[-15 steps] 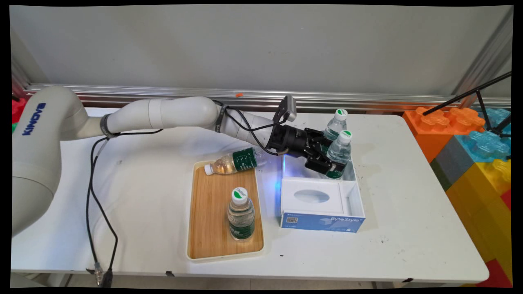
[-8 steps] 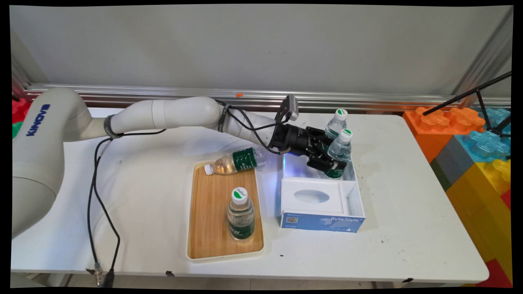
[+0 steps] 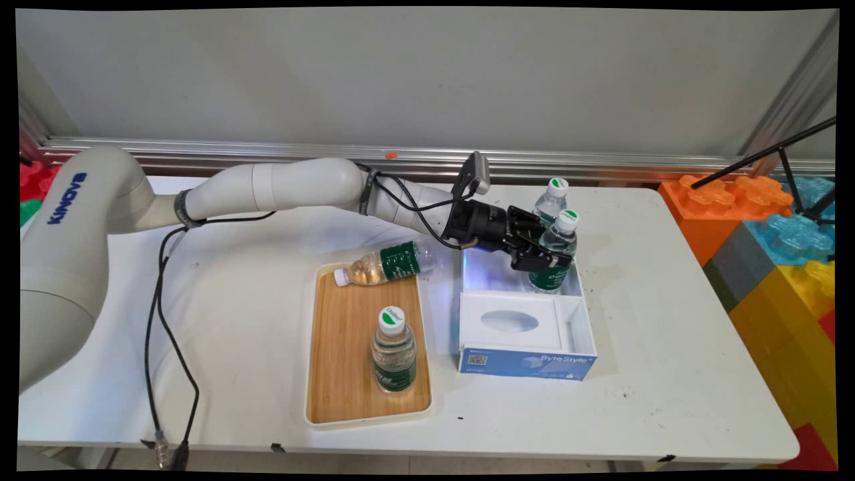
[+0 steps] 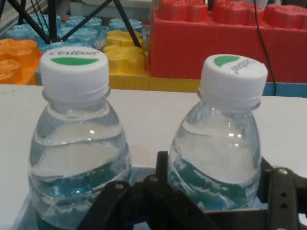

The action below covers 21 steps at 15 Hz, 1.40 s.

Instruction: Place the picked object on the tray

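Note:
My gripper (image 3: 546,259) reaches from the left into the back compartment of a white and blue box (image 3: 528,364). It is shut on the nearer water bottle (image 3: 561,239), a clear one with a white and green cap and a green label. In the hand view this bottle (image 4: 223,143) sits between the two fingers (image 4: 163,167), which press its sides low down. A second, similar bottle (image 3: 553,194) stands upright just behind it, apart from the gripper (image 4: 216,191), and shows at the left of the hand view (image 4: 76,143).
A wooden tray (image 3: 340,347) lies left of the box, with one bottle (image 3: 394,354) upright on it and another (image 3: 384,264) lying across its far rim. Big coloured blocks (image 3: 768,227) and a black tripod leg (image 3: 788,167) stand at the table's right end.
My hand has moved slightly right; the fingers are now shut on the nearer bottle, whose cap has shifted slightly up and right. Tray bottles have not moved.

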### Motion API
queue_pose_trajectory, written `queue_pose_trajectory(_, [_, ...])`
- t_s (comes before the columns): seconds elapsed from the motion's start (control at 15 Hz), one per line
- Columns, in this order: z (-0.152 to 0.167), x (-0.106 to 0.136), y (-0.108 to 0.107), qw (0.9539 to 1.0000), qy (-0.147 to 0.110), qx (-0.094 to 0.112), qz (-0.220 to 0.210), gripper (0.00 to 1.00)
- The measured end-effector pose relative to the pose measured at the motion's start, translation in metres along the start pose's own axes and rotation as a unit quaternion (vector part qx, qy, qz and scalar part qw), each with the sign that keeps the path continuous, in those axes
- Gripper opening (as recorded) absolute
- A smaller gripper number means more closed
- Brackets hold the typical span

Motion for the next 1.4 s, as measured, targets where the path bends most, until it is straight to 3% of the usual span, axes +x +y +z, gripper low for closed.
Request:
queue_pose_trajectory(0.67, [-0.019, 0.017, 0.006, 0.9999, 0.010, 0.000, -0.002, 0.00])
queue_pose_trajectory(1.4, [-0.087, 0.068, 0.031, 0.9995, 0.031, 0.009, -0.006, 0.00])
